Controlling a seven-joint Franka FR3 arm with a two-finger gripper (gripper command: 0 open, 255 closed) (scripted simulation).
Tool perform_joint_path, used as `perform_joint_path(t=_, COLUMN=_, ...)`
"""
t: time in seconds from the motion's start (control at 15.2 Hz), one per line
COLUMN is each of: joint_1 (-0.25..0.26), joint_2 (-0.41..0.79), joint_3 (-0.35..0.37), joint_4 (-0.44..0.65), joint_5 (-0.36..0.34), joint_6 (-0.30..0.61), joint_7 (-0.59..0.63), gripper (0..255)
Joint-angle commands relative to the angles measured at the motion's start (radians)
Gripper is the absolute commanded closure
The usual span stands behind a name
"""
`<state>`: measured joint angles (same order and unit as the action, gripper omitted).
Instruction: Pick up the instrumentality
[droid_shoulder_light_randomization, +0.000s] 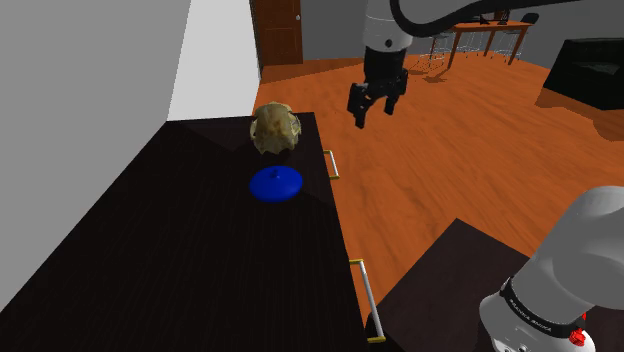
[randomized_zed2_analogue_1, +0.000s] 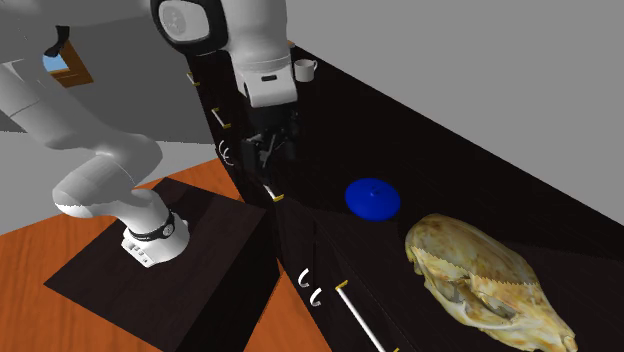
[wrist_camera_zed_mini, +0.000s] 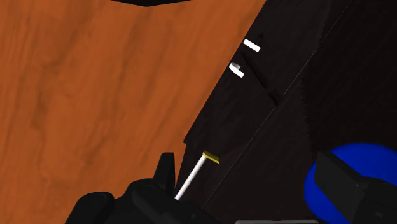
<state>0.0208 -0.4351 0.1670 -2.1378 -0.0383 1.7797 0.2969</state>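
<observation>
1. Shoulder view: the all-black two-finger gripper (droid_shoulder_light_randomization: 372, 112) hangs empty with its fingers spread, off the dark countertop's (droid_shoulder_light_randomization: 170, 250) front edge. The flat round blue disc (droid_shoulder_light_randomization: 276, 183) lies on the counter, down-left of the gripper and near the tan skull-like object (droid_shoulder_light_randomization: 275, 128).
2. Second exterior view: the disc (randomized_zed2_analogue_1: 373, 197) lies to the right of the gripper (randomized_zed2_analogue_1: 265, 160), between it and the skull (randomized_zed2_analogue_1: 480, 278).
3. Wrist view: the disc (wrist_camera_zed_mini: 364, 156) sits behind one finger of the gripper (wrist_camera_zed_mini: 248, 170), not between the two.

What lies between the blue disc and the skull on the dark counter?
Nothing: only bare dark countertop separates the blue disc from the tan skull, as both the shoulder and second exterior views show.
</observation>
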Motion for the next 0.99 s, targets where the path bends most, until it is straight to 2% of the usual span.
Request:
perform_joint_path(t=0.0, joint_1=0.003, joint_2=0.075, joint_3=0.023, joint_4=0.040, joint_5=-0.001, joint_6=0.025, joint_7=0.029, gripper=0)
perform_joint_path(t=0.46, joint_1=0.026, joint_2=0.333, joint_3=0.096, joint_4=0.220, joint_5=-0.031, joint_6=0.060, joint_7=0.136, gripper=0)
perform_joint_path(t=0.92, joint_1=0.076, joint_2=0.615, joint_3=0.141, joint_4=0.469, joint_5=-0.095, joint_6=0.044, joint_7=0.239, gripper=0)
